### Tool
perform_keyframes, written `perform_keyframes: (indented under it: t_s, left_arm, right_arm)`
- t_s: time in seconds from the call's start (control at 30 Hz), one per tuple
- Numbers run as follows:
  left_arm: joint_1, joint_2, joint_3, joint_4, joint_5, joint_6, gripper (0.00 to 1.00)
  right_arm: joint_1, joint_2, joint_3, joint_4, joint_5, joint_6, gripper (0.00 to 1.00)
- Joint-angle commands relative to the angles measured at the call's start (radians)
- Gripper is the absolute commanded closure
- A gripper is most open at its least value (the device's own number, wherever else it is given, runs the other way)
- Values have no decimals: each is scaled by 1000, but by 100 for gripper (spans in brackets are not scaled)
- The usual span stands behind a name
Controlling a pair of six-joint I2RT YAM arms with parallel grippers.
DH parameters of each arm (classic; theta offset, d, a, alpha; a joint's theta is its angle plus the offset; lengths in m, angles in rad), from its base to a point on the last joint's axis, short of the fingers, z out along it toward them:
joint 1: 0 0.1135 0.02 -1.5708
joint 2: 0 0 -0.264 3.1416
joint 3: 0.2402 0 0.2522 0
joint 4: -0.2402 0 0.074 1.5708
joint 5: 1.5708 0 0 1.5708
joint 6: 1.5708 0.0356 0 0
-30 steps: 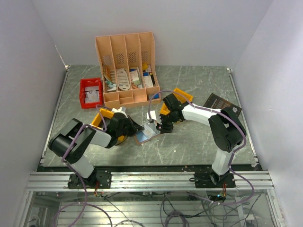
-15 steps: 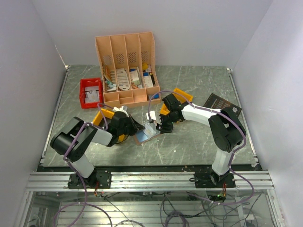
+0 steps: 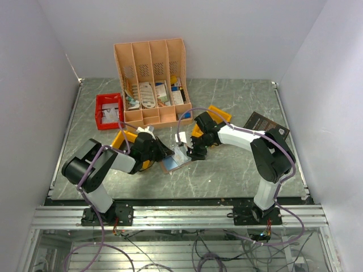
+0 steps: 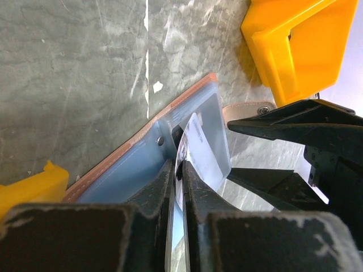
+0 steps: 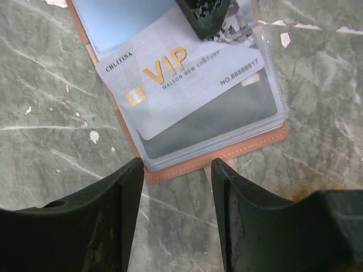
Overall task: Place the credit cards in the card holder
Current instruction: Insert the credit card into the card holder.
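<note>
The tan card holder [image 3: 174, 163] lies open on the table between my arms, its bluish clear pockets up [image 5: 218, 122]. A pale credit card [image 5: 181, 73] printed "VIP" lies slanted across it, its lower part under a clear pocket. My left gripper [image 3: 168, 153] is shut on this card's far edge [image 4: 199, 144]; one of its fingertips [image 5: 204, 17] shows in the right wrist view. My right gripper [image 3: 190, 154] is open, its midpoint [image 5: 176, 187] just off the holder's tan near edge, with the fingers [image 5: 105, 215] either side. No other credit cards show.
A peach slotted organiser [image 3: 151, 79] with leaflets stands at the back, a red bin [image 3: 109, 110] to its left. A black book [image 3: 265, 124] lies at the right. Yellow plastic pieces [image 3: 218, 113] [image 4: 295, 45] lie near each gripper.
The white card has stayed where it was on the holder. Both grippers have stayed about where they were.
</note>
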Motion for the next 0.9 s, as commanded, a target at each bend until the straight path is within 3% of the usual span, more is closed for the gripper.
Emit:
perform_keyframes:
  t_s: [0.0,0.17,0.27,0.33,0.4,0.43,0.87]
  left_arm:
    - [-2,26,0,-90,22,36,83]
    - [0,24,0,-83,29,34,80]
    - [2,27,-5,-70,34,29,79]
    - [2,32,-5,-60,39,28,79]
    - [1,38,-4,-54,44,25,79]
    - [2,40,-4,-49,45,25,79]
    - [6,59,-22,1,62,7,76]
  right_arm:
    - [9,-59,-6,37,-60,19,48]
    - [8,-109,-15,20,-147,-6,49]
    - [10,-129,-26,25,-225,-17,56]
    - [29,-132,-34,37,-273,-16,71]
    - [70,-124,-33,57,-281,-3,95]
    - [94,-117,-31,76,-266,14,100]
    - [284,-53,-101,369,132,187,100]
